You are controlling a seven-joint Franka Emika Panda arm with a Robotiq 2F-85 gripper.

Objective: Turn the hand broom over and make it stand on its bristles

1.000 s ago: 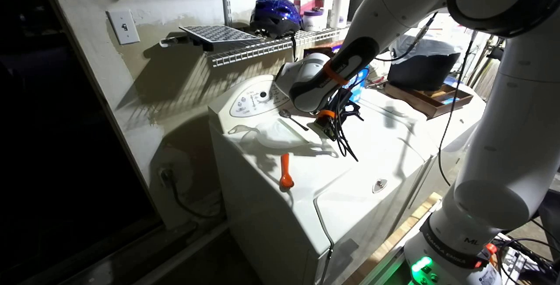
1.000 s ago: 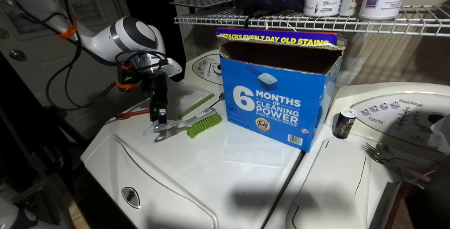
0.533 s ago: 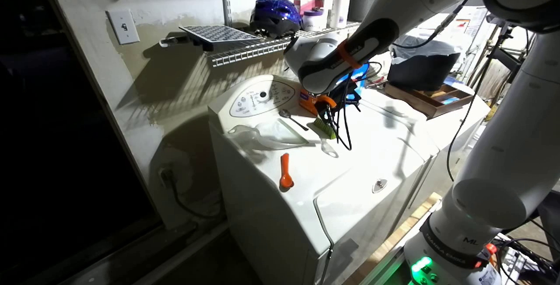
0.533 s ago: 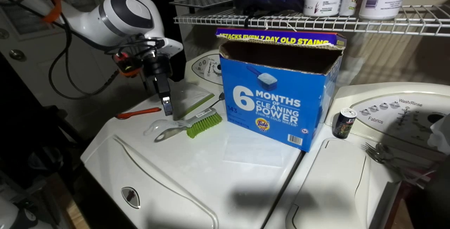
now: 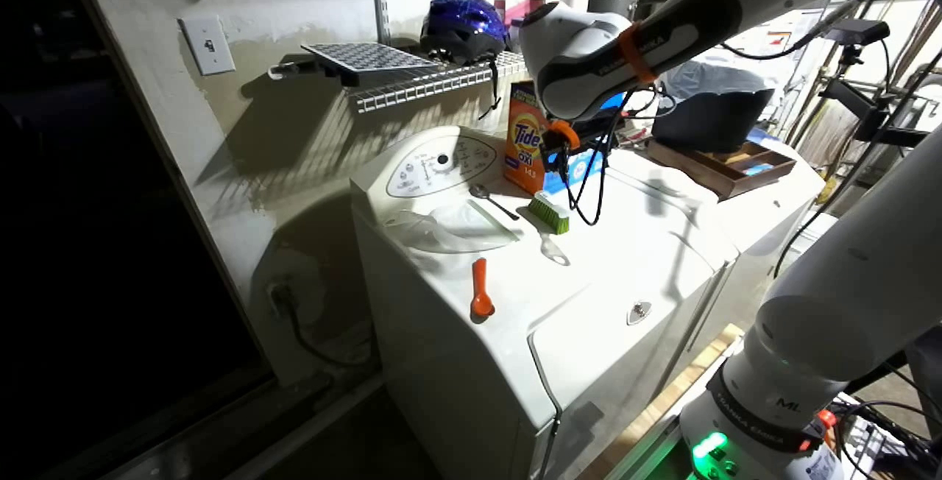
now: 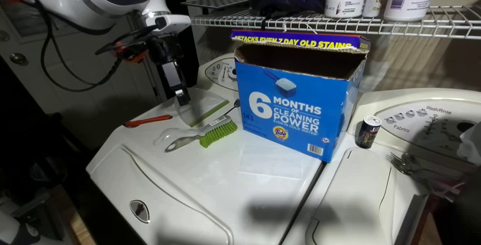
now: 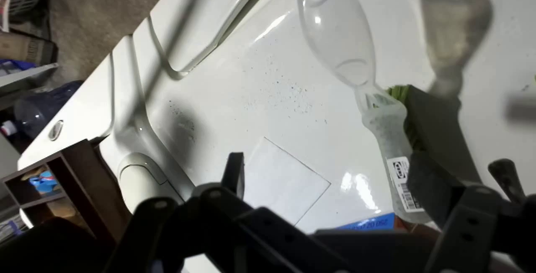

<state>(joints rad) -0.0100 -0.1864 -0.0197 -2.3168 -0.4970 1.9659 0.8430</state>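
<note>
Wrist view, claw (image 7: pixel 333 181) agape, barcoded hand broom (image 7: pixel 386 125), Tide box (image 6: pixel 289 109) in both exterior views

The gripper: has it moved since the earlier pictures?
Yes, upward. In an exterior view, the gripper has risen away from the hand broom, which lies unmoved.

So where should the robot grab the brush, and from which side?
I'd grip the brush by its narrow neck, coming down from above with the open gripper across it. The bristles point down, leaving the neck uncovered on top, and the handle has its shadow apart from it, so it seems raised off the machine, likely with room to close.
</note>
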